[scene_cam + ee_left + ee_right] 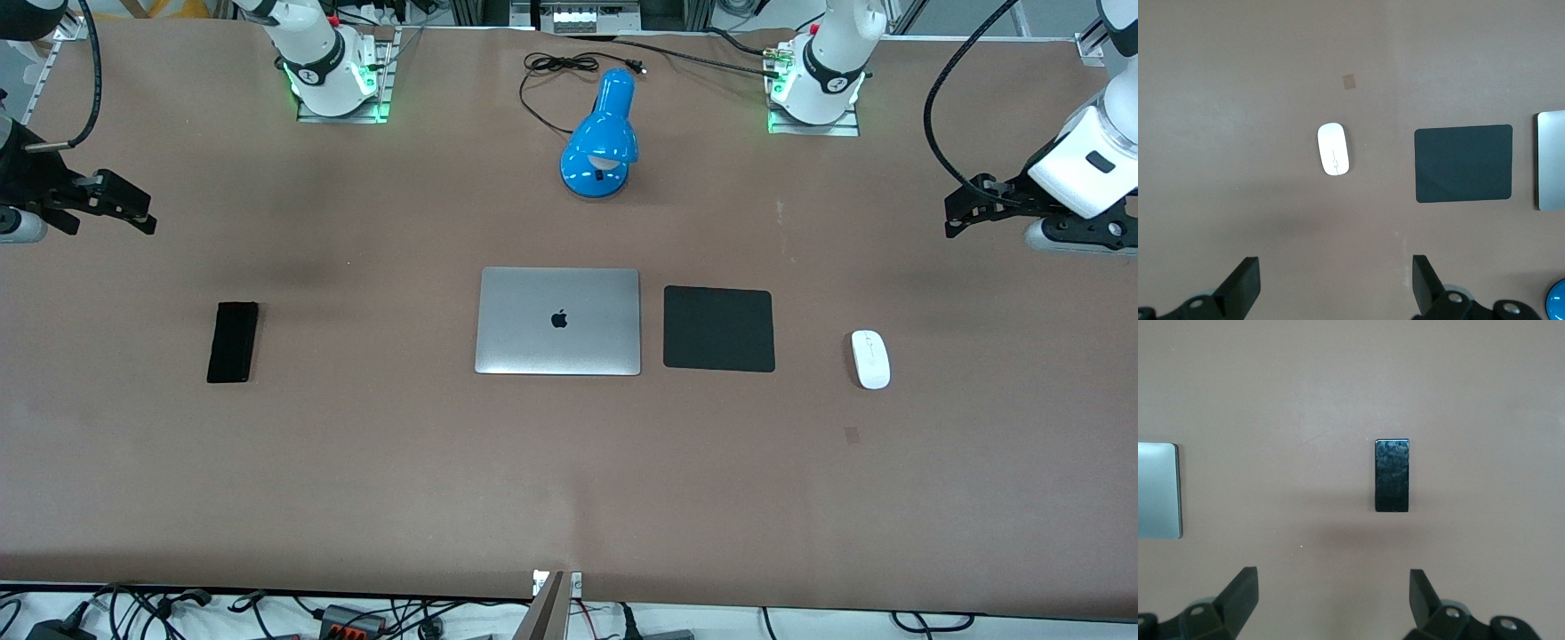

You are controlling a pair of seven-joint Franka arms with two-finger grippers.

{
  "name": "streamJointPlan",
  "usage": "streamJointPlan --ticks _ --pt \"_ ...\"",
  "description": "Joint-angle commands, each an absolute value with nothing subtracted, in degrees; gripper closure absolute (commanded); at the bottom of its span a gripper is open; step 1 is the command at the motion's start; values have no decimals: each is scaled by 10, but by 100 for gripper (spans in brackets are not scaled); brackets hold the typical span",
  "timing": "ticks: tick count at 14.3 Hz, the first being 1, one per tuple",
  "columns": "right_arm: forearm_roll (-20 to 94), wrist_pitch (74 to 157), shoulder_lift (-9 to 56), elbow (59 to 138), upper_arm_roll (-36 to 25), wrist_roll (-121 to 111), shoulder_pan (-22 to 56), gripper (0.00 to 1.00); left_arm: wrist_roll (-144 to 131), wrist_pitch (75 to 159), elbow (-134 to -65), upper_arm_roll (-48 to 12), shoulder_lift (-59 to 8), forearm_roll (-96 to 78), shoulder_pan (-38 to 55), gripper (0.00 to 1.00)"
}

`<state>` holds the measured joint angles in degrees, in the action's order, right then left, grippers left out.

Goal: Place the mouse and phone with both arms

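The white oval mouse [870,358] lies on the brown table toward the left arm's end, beside the black mouse pad [718,329]. It also shows in the left wrist view [1333,149]. The black phone [233,342] lies toward the right arm's end and also shows in the right wrist view [1392,475]. My left gripper [960,213] hangs open and empty above the table at the left arm's end; its gap shows in the left wrist view [1336,283]. My right gripper [133,209] hangs open and empty above the right arm's end; its gap shows in the right wrist view [1335,597].
A closed silver laptop [558,321] lies at the table's middle, between the phone and the mouse pad. A blue desk lamp [603,138] with a black cord stands farther from the front camera than the laptop. A small tape mark [852,434] lies nearer the camera than the mouse.
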<state>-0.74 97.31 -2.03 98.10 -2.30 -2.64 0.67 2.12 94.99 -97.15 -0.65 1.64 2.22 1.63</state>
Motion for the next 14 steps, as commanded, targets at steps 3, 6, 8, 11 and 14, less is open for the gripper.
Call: streamJointPlan --ticks 3,6,8,11,14 --pt "0 966 -31 979 -19 -23 -1 0 19 937 -958 -8 13 17 16 0" --pt "0 966 -29 981 -19 -23 -1 0 18 937 -958 -8 13 17 15 0" --pt "0 966 -26 981 -19 -23 -1 0 13 937 -958 -8 13 17 16 0" --pt "0 964 -16 982 -21 -32 -5 0 13 933 -959 -8 5 17 18 0" --pt "-5 966 0 981 -19 -32 -1 0 18 896 -958 -7 -7 10 17 0"
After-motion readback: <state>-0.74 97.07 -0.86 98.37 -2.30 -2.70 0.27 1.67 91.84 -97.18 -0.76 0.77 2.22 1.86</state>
